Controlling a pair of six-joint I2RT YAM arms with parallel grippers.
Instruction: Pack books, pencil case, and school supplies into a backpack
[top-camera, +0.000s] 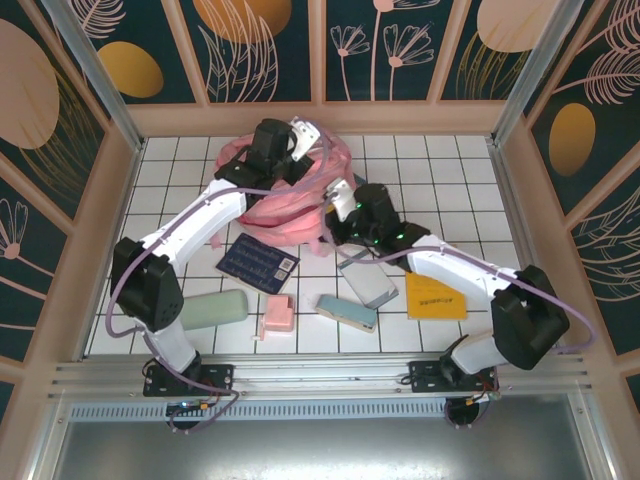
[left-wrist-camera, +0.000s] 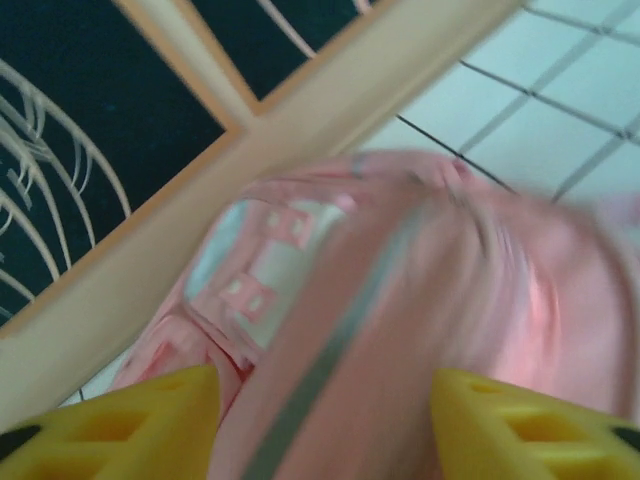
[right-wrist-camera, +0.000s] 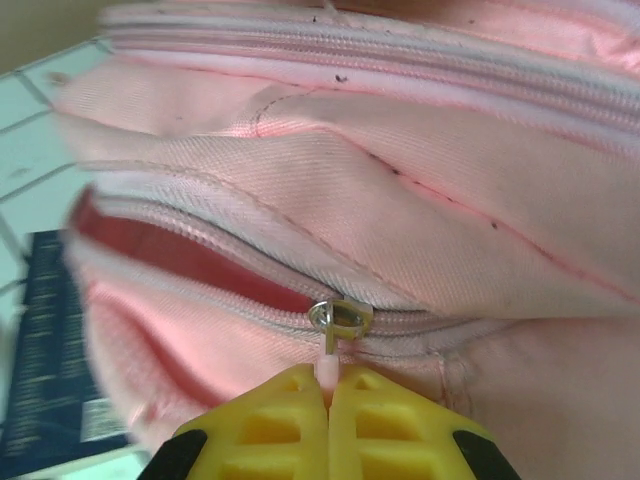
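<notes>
The pink backpack (top-camera: 285, 200) lies at the back of the tiled table. My left gripper (top-camera: 300, 135) hovers over its far top, open; in the left wrist view the yellow fingertips (left-wrist-camera: 160, 420) stand wide apart above the blurred pink backpack (left-wrist-camera: 400, 300). My right gripper (top-camera: 340, 208) is shut on the pink zipper pull (right-wrist-camera: 327, 372) of a partly open pocket, just below the metal slider (right-wrist-camera: 340, 318). A navy book (top-camera: 257, 263) lies in front of the backpack. The sage pencil case (top-camera: 213, 309), a pink block (top-camera: 275, 317), a teal item (top-camera: 347, 312), a grey-blue case (top-camera: 367, 280) and a yellow-orange book (top-camera: 436, 296) lie nearer.
Wooden-framed walls (top-camera: 320, 118) close in the table at the back and sides. The right arm's forearm (top-camera: 450, 268) stretches over the tiles past the back edge of the yellow-orange book. The navy book (right-wrist-camera: 50, 370) sits left of the pocket opening.
</notes>
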